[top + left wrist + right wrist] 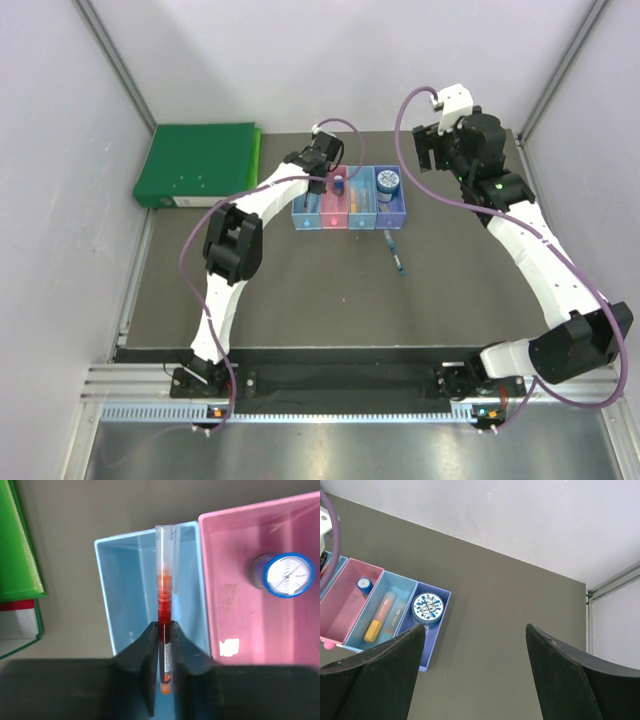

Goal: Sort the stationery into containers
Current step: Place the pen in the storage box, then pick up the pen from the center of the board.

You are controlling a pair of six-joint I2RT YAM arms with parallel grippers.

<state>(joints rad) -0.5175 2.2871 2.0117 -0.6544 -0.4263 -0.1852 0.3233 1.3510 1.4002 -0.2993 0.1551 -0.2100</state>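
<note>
The containers [350, 222] are a row of four joined bins at the back of the mat. My left gripper [165, 626] is shut on a red pen [165, 595] with a clear cap, held over the leftmost light blue bin [125, 580]. A small blue-white bottle [285, 574] stands in the pink bin [235, 610]. An orange-pink marker [379, 616] lies in the second light blue bin, and a round blue tub sits in the back of the purple bin [434, 645]. A dark blue pen [395, 252] lies on the mat in front of the bins. My right gripper [475, 630] hangs open and empty, right of the purple bin.
A big green binder [198, 162] lies at the back left, close to the leftmost bin. Grey walls enclose the mat on three sides. The mat's near edge meets a metal rail by the arm bases.
</note>
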